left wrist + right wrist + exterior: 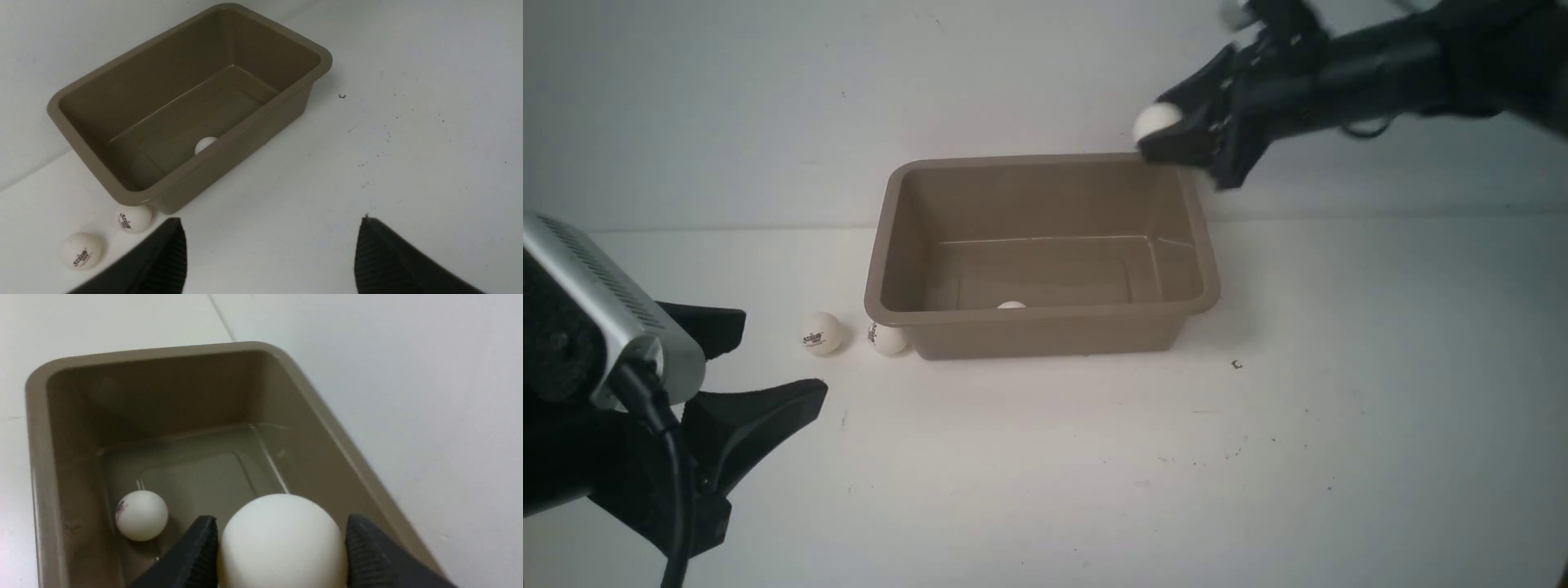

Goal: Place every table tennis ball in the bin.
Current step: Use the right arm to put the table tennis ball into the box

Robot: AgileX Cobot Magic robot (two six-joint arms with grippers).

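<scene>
One light, likely crushable table tennis ball [1156, 122] pinched across its middle by right gripper [281, 526] over bin [1045, 327], second ball [1011, 305] inside, two loose balls [821, 332] beside it; left gripper [271, 220] spread wide, empty.

- The tabletop [1339, 425] is white and matte, with faint dark scuffs scattered in front of and to the right of the bin.
- The bin [1045, 336] stands upright on it, its long side facing the robot.
- The inner ball [886, 338] lies just beside the bin's front left corner; contact cannot be told.
- The outer ball [821, 332] lies near it, farther left of the bin, the two apart.
- A small dark speck [1236, 364] lies near the bin's front right corner.
</scene>
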